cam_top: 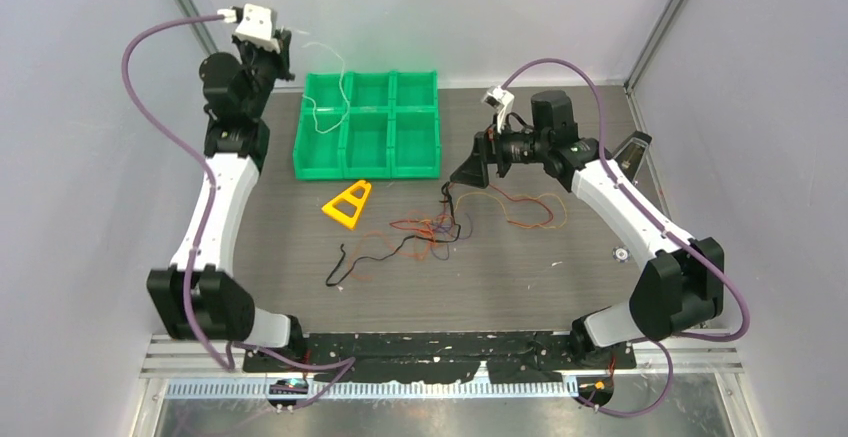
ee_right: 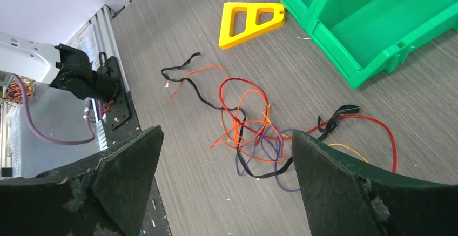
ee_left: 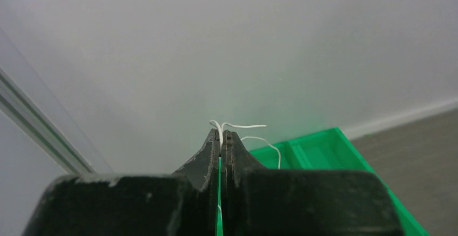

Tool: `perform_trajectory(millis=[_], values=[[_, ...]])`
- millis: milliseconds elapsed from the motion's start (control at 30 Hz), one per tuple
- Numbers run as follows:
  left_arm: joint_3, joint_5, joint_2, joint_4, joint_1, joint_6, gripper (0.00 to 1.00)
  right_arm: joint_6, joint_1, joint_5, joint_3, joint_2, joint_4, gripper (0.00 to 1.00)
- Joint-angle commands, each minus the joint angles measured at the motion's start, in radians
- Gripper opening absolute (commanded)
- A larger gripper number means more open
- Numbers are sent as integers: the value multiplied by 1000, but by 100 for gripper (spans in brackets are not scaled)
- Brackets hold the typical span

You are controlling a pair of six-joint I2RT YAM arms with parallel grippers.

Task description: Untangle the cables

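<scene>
My left gripper (cam_top: 284,55) is raised at the back left, beside the green bin (cam_top: 300,162), and is shut on a thin white cable (cam_top: 340,82). That cable hangs from it in the air over the bin's left compartments. In the left wrist view the white cable (ee_left: 243,126) sticks out past the closed fingertips of the left gripper (ee_left: 221,133). A tangle of orange, red, black and purple cables (cam_top: 435,227) lies on the table in front of the bin. My right gripper (cam_top: 468,172) hovers open just above and behind the tangle (ee_right: 251,128), nothing between its fingers (ee_right: 135,160).
A yellow triangular frame (cam_top: 348,203) lies on the table against the green bin's (ee_right: 378,25) front edge. One black cable end (cam_top: 345,262) trails off to the left of the tangle. A small pale piece (cam_top: 621,253) sits near the right arm.
</scene>
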Motion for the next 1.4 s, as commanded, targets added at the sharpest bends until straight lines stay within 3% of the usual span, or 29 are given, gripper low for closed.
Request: perform_trajectory(millis=[0,133,267,367,533,733,867,1000,1167,1333,1367], values=[[-161,125,-205,-126,5,-25,0,54,-3,-37,-18,-81,75,95],[-229,76,-288,-399,5,-31,0,67,-3,-37,-37,-116,83,95],[-245,-107,-261,-525,6,9,0,75,-3,-37,-63,-138,99,95],[-101,-181,-91,-625,55,-4,0,87,-3,-43,-78,-131,110,95],[104,-95,177,-689,101,1,0,72,-3,-37,-87,-117,102,95],[406,-151,476,-778,105,12,0,18,-3,-23,-87,-87,49,95],[531,-40,598,-800,111,-11,0,-5,-3,-23,-65,-50,16,95],[421,8,574,-749,103,-18,0,-33,-3,-17,-58,-35,-4,95],[205,18,497,-663,73,84,0,-44,-3,-19,-64,-25,-7,95],[199,10,536,-716,55,130,0,-40,-2,-30,-58,-6,-6,95],[213,16,546,-732,52,138,7,-38,-2,-32,-55,-4,-7,95]])
